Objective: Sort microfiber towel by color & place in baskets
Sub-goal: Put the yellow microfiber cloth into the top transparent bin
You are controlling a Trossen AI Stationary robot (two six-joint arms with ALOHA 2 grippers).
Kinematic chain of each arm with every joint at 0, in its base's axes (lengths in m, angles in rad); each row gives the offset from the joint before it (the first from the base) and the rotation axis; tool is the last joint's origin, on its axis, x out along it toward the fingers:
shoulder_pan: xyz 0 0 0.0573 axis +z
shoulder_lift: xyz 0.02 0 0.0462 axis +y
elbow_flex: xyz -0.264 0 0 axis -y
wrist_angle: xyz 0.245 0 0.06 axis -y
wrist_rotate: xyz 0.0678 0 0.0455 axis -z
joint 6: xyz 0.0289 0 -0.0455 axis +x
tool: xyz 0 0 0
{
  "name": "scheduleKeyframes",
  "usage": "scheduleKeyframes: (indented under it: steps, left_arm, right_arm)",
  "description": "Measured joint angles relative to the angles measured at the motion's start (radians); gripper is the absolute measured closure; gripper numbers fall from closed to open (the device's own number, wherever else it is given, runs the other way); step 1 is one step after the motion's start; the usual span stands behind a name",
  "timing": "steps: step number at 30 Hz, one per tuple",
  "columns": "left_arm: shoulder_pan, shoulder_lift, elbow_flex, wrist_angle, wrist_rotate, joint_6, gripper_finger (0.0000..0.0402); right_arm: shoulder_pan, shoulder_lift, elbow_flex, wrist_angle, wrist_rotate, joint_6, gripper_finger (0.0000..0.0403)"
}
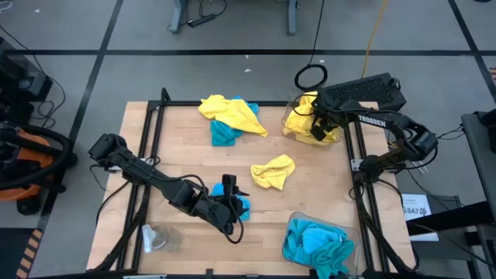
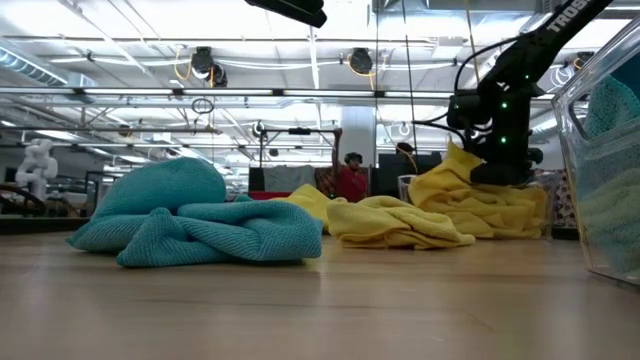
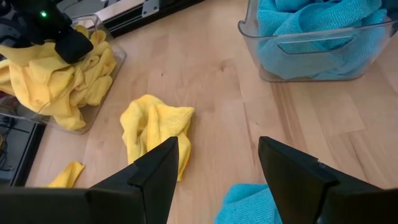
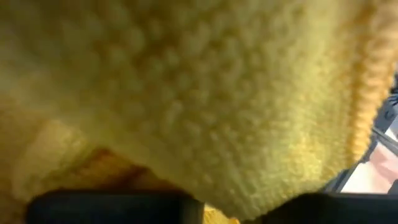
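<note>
Turquoise towels (image 1: 316,242) are held in the near basket (image 1: 341,263) at the table's front right. High above a single turquoise towel (image 1: 240,206), the left gripper (image 3: 214,171) is seen with fingers spread, holding nothing. One yellow towel (image 1: 273,171) lies mid-table. A mixed yellow-and-turquoise heap (image 1: 229,118) lies farther back. The right gripper (image 1: 317,129) is buried in the yellow towels (image 1: 298,118) of the far basket (image 1: 292,99); its finger state cannot be told.
</note>
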Motion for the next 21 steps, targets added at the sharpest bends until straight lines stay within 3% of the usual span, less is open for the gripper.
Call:
scheduleKeyframes:
  steps: [6, 11, 21]
  left_arm:
    - [0.000, 0.000, 0.000, -0.001, 0.000, 0.000, 0.0173]
    - [0.000, 0.000, 0.000, -0.005, 0.000, 0.001, 0.0173]
    - [0.003, 0.000, 0.000, -0.006, 0.000, 0.032, 0.0173]
  right_arm:
    - [0.001, -0.021, 0.000, -0.060, -0.002, 0.027, 0.0275]
    - [0.002, -0.115, 0.000, -0.099, -0.058, 0.038, 0.0227]
    - [0.002, -0.407, 0.000, -0.173, -0.196, 0.044, 0.0197]
